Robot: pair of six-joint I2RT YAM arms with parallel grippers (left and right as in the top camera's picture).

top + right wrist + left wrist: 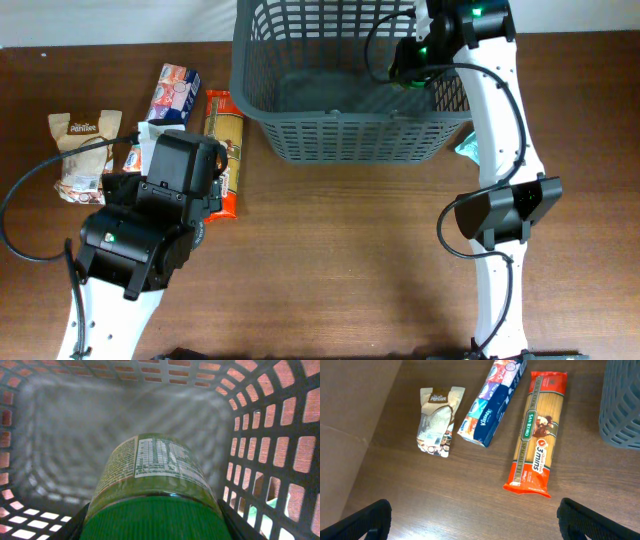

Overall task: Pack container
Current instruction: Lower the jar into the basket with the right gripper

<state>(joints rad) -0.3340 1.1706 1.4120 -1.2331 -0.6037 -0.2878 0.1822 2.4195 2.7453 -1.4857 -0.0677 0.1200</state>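
Right gripper point(156, 532) clamping green-lidded jar point(150, 470) inside basket point(340, 140), left gripper point(475, 522) wide open, empty

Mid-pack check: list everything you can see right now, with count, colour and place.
basket: 1, dark grey, far centre of table
jar: 1, green with green lid, inside basket
spaghetti packet: 1, red-orange, left of basket
tissue pack: 1, blue-white, left of spaghetti
pouch: 1, beige-brown, leftmost
teal item: 1, right of basket, mostly hidden
table: 1, brown wood
left gripper: 1, black, open above table near spaghetti
right gripper: 1, black, shut on jar inside basket
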